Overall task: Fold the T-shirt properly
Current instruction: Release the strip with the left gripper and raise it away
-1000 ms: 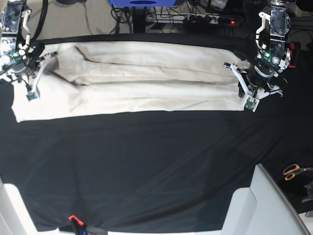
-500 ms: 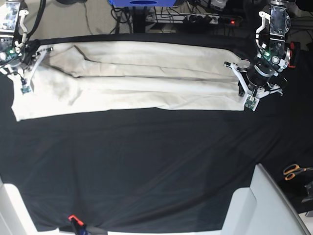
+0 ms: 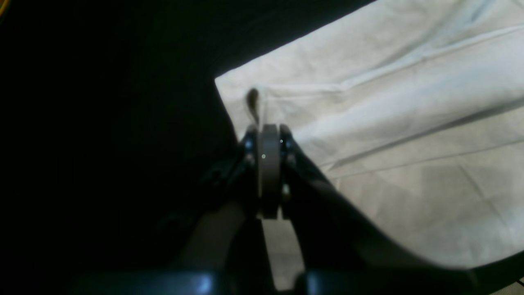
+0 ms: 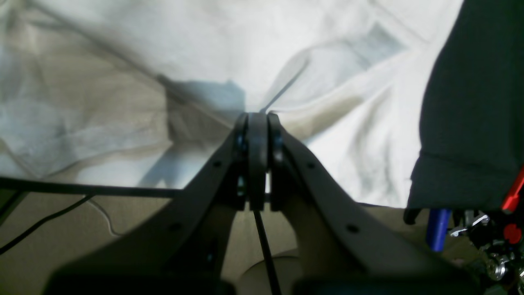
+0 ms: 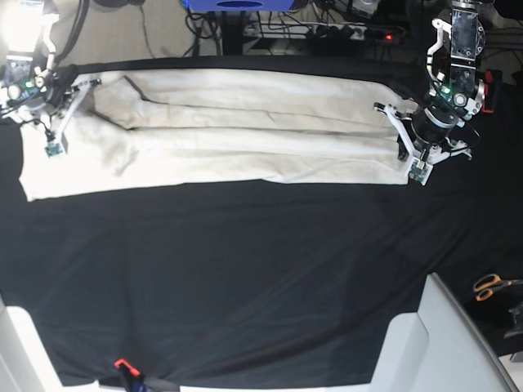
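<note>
The shirt [image 5: 221,131] lies along the far edge of the desk [image 5: 245,278] as a long cream band, already folded lengthwise, with layered edges running its whole length. The black cloth under it covers the rest of the desk.

Each arm holds one end, probably to finish laying the lengthwise fold down. The left fingers [image 3: 268,135] are clenched on the shirt's end edge just beside its corner; a small pinched ridge of fabric rises right above the tips. In the base view this gripper [image 5: 413,151] sits at the shirt's right end, low on the cloth. The right fingers [image 4: 257,119] are clenched on a bunched tuck of shirt, with creases fanning out from the tips. That gripper [image 5: 55,122] is at the shirt's left end, and the fabric there looks rumpled and dragged rather than flat.

Judgement: the lengthwise fold is nearly done and the crosswise fold is still to come. The left end is the messier one and may need smoothing.

Around the shirt: floor cables [image 5: 327,28] and a blue base [image 5: 237,4] lie beyond its far edge. Scissors [image 5: 490,286] sit well off past its right end, toward the near side. A white panel [image 5: 441,343] is at the near right corner of the desk, well apart from the shirt. A small red-tipped object [image 5: 122,365] is at the near edge. None of these lies between the shirt ends, so the middle of the desk offers no obstruction to a fold.
</note>
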`<state>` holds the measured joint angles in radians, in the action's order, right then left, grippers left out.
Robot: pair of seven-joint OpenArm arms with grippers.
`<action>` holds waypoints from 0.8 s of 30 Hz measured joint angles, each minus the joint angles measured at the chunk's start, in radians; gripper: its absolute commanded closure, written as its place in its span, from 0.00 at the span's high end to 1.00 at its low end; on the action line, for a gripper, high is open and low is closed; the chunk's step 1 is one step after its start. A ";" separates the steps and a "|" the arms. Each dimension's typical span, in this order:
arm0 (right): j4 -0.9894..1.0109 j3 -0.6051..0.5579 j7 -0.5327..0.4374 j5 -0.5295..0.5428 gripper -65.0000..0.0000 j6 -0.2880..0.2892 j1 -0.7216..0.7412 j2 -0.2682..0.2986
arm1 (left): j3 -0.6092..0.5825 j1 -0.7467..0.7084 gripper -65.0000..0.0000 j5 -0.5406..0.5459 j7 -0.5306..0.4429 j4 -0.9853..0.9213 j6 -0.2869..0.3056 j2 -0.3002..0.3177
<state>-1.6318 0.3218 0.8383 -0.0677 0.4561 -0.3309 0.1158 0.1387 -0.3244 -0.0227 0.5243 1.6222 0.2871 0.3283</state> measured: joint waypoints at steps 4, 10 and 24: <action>0.000 0.004 -0.001 0.000 0.00 -0.003 0.001 -0.013 | 0.001 -0.006 0.00 0.000 -0.001 0.000 0.000 -0.001; 0.000 0.004 0.017 0.000 0.07 -0.001 0.002 -0.017 | 0.004 -0.026 0.00 0.000 0.003 0.022 -0.002 -0.001; -0.005 0.126 0.052 -0.003 0.36 -0.003 0.004 -0.079 | 0.000 -0.050 0.00 -0.056 0.000 0.025 -0.002 0.007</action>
<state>-1.6371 0.4477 0.8902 -0.0711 0.4534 -0.3271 0.0372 0.1387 -0.3744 -0.0784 0.5243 1.6470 0.2848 0.3355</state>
